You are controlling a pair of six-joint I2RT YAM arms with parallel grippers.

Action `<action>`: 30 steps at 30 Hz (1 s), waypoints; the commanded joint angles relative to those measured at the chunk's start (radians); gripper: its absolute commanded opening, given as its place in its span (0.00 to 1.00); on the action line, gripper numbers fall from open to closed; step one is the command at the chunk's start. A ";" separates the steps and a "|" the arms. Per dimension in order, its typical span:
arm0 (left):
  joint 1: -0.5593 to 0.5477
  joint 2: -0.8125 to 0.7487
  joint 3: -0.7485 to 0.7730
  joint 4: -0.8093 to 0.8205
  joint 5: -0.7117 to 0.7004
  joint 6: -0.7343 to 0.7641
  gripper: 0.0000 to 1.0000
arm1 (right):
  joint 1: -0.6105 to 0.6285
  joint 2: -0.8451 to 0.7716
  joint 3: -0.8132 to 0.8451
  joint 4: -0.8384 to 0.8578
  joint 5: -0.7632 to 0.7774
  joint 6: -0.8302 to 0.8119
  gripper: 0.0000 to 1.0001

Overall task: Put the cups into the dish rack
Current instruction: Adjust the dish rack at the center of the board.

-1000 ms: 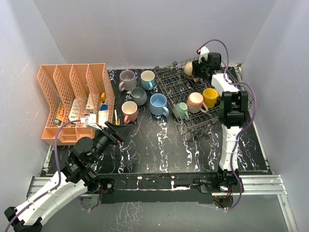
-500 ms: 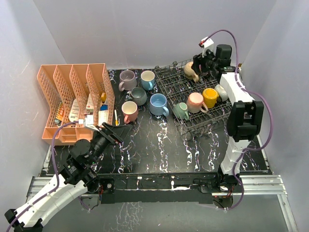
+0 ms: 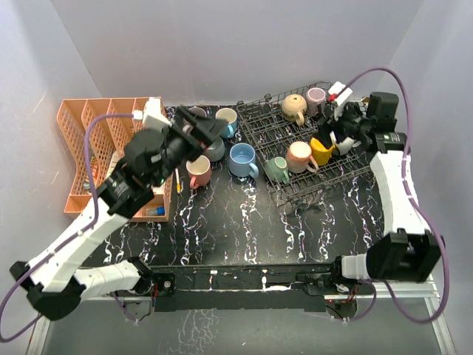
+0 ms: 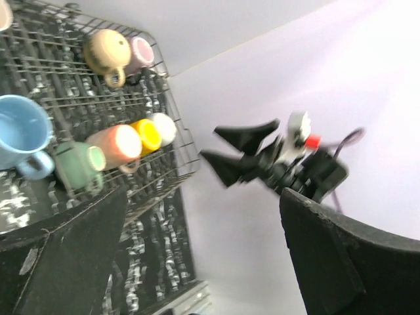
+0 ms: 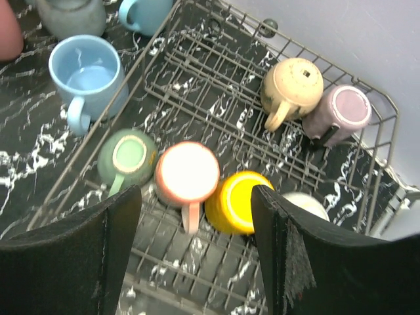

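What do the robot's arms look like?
The left arm and right arm are white tubes with chunky black joints. A purple cable loops along each. The left gripper and right gripper have black fingers. The right wrist has a tiny red mark.

A black table (image 3: 244,222) veined with white is seen, and the dish rack (image 3: 260,132) is set on its far right part. A light-blue cup (image 3: 242,159) is stood on the tabletop just beside the rack's left wall. 4 others are set further left of the rack: a blue cup (image 3: 226,118) and a grey cup (image 3: 216,150) nearest it, then a pink cup (image 3: 198,170) and, partly hidden, a mauve cup (image 3: 194,113). An orange organiser (image 3: 74,140) is placed well left of the rack, along the table's left edge.
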 commanded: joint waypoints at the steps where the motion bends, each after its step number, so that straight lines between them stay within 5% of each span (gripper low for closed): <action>1: -0.001 0.157 0.272 -0.130 0.052 -0.067 0.97 | -0.045 -0.126 -0.079 -0.158 -0.023 -0.158 0.70; 7: -0.009 0.306 0.486 -0.162 0.112 -0.149 0.97 | -0.086 -0.181 -0.129 -0.257 -0.021 -0.192 0.70; 20: -0.020 0.345 0.602 -0.162 0.101 -0.154 0.97 | -0.091 -0.076 -0.042 -0.445 -0.152 -0.314 0.70; 30: -0.022 0.329 0.469 0.037 0.176 -0.121 0.97 | -0.091 -0.104 -0.092 -0.587 -0.216 -0.786 0.70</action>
